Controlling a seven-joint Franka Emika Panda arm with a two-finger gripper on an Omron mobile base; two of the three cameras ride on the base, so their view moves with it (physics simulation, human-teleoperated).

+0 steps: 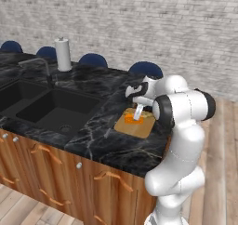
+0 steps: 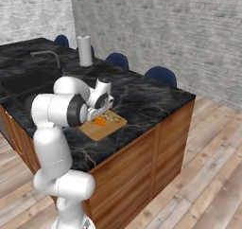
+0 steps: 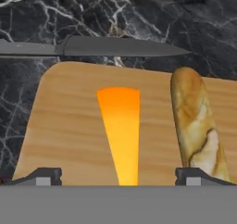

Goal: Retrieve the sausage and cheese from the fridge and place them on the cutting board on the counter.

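In the left base view, going from the left, a dark inset sink (image 1: 44,109) sits in the black marble-look counter with white veins (image 1: 102,140), with a grey tap (image 1: 38,66) behind it and a white paper-towel roll (image 1: 62,54) upright near the far edge. A knife lies on the worktop between the sink and the small tan wooden cutting board with rounded corners (image 1: 132,126), which rests close to the counter's right end. The two-finger gripper (image 1: 138,113) hangs just above the board, over the bright orange wedge of cheese (image 1: 129,117).

In the hand view, a long dark knife (image 3: 106,47) lies flat on the marble just beyond the board's far edge, parallel to it and apart from it. The cheese (image 3: 121,126) lies flat near the board's middle, its narrow end toward the camera. To its right, apart from it, lies a mottled tan-and-cream sausage with rounded ends (image 3: 196,126), roughly parallel to the wedge and near the board's right edge. The board's left third is bare wood. The two dark fingertips (image 3: 44,177) stand wide apart, one either side of the cheese, gripping nothing.
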